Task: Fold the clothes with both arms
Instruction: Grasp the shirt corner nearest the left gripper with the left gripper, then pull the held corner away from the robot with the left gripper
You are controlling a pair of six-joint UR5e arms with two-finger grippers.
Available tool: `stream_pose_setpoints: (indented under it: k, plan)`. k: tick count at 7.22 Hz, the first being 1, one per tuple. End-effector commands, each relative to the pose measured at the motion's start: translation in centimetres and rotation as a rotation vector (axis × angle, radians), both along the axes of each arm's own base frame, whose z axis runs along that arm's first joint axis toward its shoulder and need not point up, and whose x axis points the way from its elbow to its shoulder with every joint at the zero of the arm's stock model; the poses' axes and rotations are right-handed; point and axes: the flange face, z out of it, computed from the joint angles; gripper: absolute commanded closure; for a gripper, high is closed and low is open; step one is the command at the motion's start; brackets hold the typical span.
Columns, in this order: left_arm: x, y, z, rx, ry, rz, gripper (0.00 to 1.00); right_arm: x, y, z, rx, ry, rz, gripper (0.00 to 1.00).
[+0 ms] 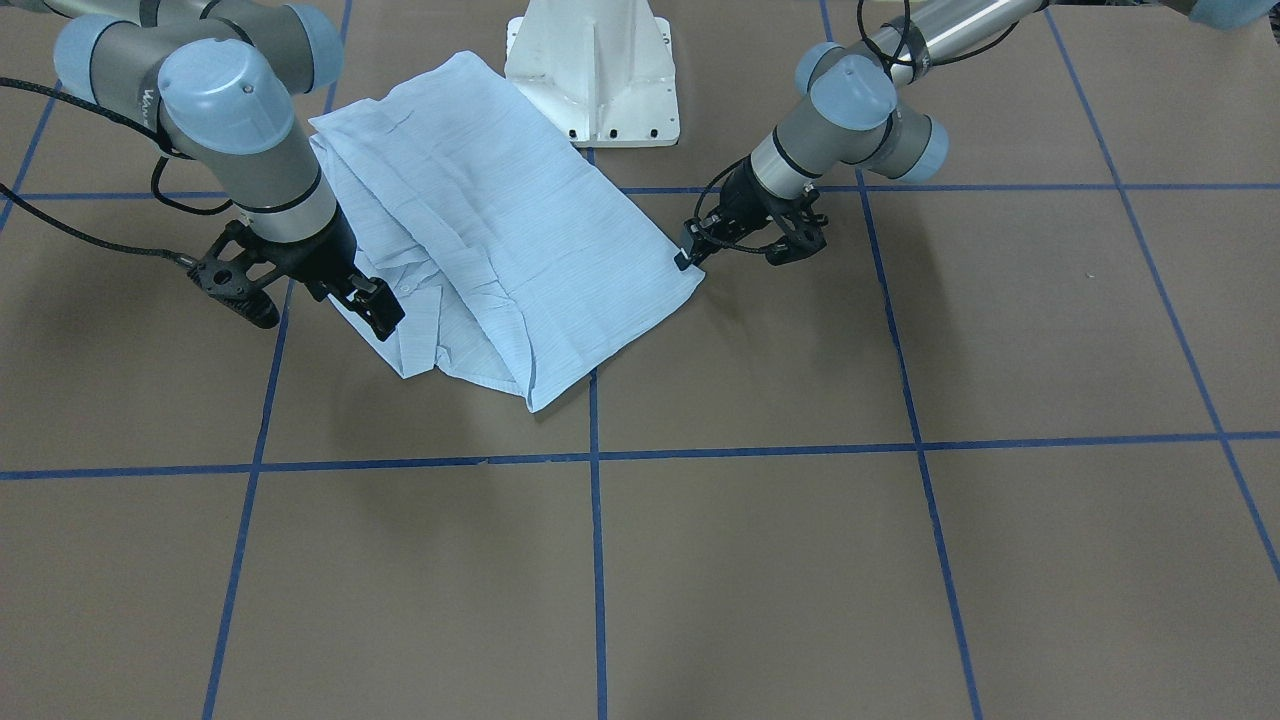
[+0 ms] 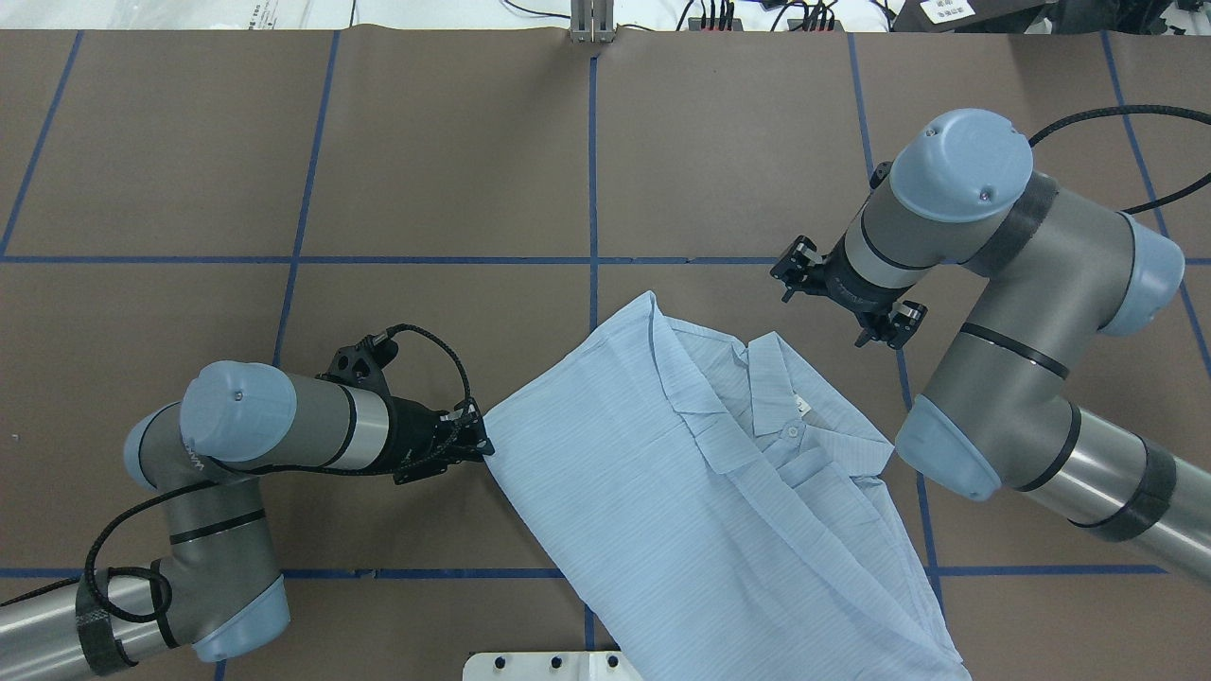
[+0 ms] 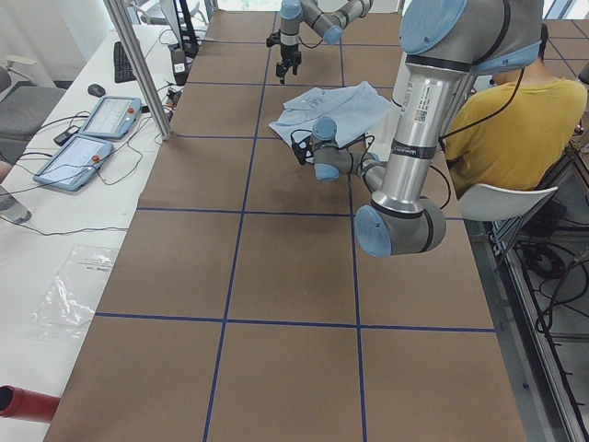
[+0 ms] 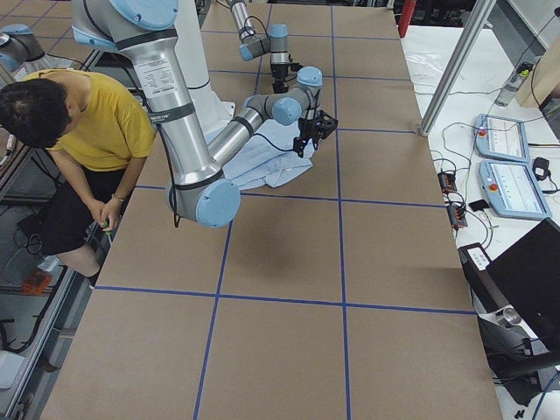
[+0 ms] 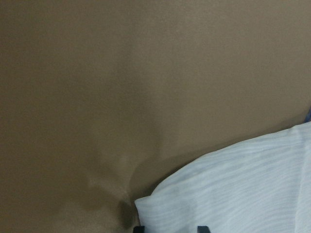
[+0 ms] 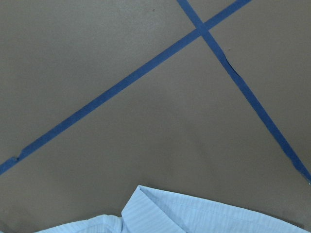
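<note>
**Front-facing view.** The shirt (image 1: 500,230), pale blue and faintly striped, lies partly folded at the middle of the bench's (image 1: 800,560) robot-side edge, just beside the white base (image 1: 592,70). The left hand (image 1: 688,255) touches one outer corner. The right hand (image 1: 372,303) hangs over the opposite side, and it is released.

**Overhead view.** A smooth panel covers most of the shirt (image 2: 662,501). The collar (image 2: 776,378), a small button (image 2: 791,430) and a creased front show beyond it. We judge that unequal pulls by the two hands would skew the fold.

**Side views.** The shirt (image 3: 336,106) shows small and far, and we judge no hand from here.

**Left wrist view.** Two fingertips (image 5: 201,228) stand apart with the shirt's corner between them, so the left hand is released and not yet pinching. If it closed on so little cloth, or on the top layer only, we expect the corner would slip out or the layers would part.

**Right wrist view.** The collar point lies flat on the bench and no fingers show. A grasp here could catch the collar alone and drag the stack askew.
</note>
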Motion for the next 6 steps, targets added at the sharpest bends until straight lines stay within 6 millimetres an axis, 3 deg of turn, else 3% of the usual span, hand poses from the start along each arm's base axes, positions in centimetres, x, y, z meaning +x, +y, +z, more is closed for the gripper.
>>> stream_pose_setpoints:
  k: [1,3,4,5,6]
  plan:
    - [-0.2,-1.0,0.2,0.047,-0.02,-0.002,1.0,-0.6,-0.5,0.8,0.009,-0.014,0.003,0.0]
    - [-2.2,-4.9,-1.0,0.167,-0.027,-0.071,1.0,-0.7,-0.7,-0.1,0.014,-0.029,0.012,0.0]
    - [-1.7,-8.6,-2.9,0.256,-0.045,-0.157,1.0,-0.7,-0.7,-0.1,0.014,-0.029,0.012,0.0]
    - [-1.1,-13.8,-4.2,0.294,-0.074,-0.207,1.0,-0.7,-0.7,-0.2,0.014,-0.03,0.013,0.0]
    - [-1.4,-18.0,-4.2,0.319,-0.108,-0.241,1.0,-0.6,-0.8,-0.2,0.015,-0.03,0.014,0.0]
